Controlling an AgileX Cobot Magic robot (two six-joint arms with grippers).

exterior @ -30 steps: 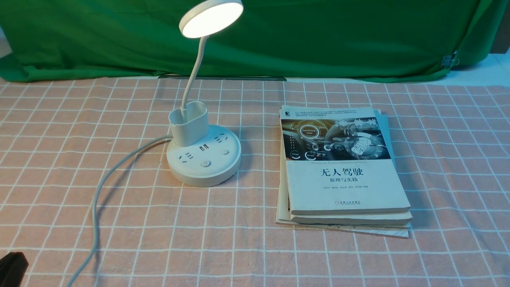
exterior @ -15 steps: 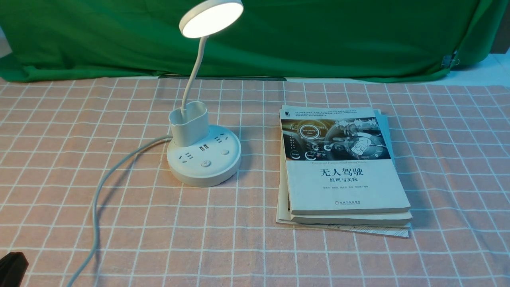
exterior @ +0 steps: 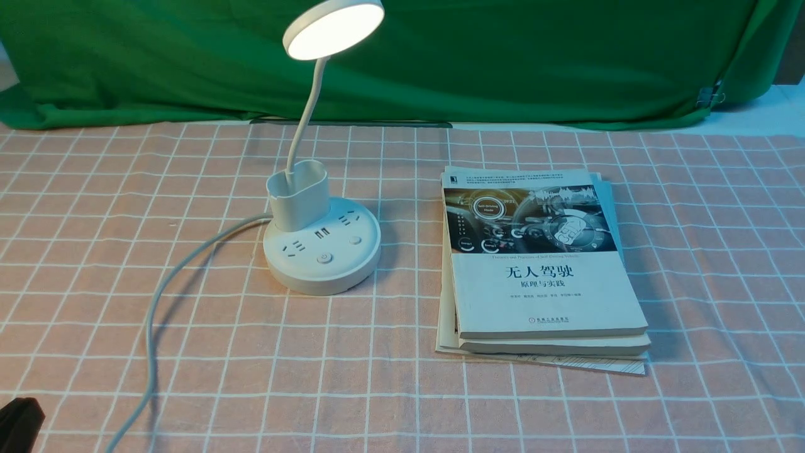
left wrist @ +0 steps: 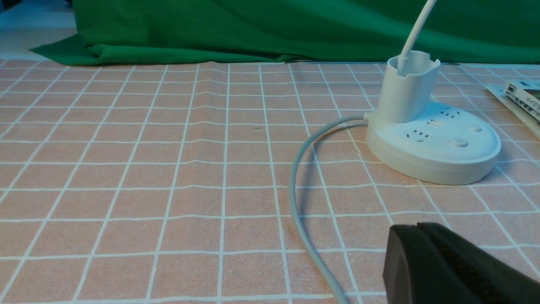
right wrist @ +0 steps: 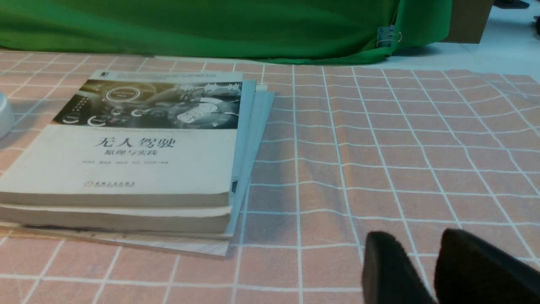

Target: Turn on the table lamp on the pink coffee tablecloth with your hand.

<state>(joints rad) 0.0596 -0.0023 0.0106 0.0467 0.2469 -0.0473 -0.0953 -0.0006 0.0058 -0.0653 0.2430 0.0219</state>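
Note:
The white table lamp stands on the pink grid tablecloth (exterior: 251,352), left of centre. Its round disc head (exterior: 333,28) glows. Its round base (exterior: 322,255) carries sockets and a round button (exterior: 324,258), and its grey-white cord (exterior: 151,314) runs toward the near left edge. My left gripper (exterior: 17,423) shows only as a black tip at the near left corner, far from the lamp. In the left wrist view its jaws (left wrist: 417,229) are pressed together and empty, with the base (left wrist: 434,143) well ahead. My right gripper (right wrist: 417,237) is slightly open and empty, low over bare cloth.
A stack of books (exterior: 541,270) lies right of the lamp, and shows in the right wrist view (right wrist: 126,156). A green backdrop cloth (exterior: 503,56) hangs along the far edge. The cord (left wrist: 295,198) curves across the cloth beside my left gripper.

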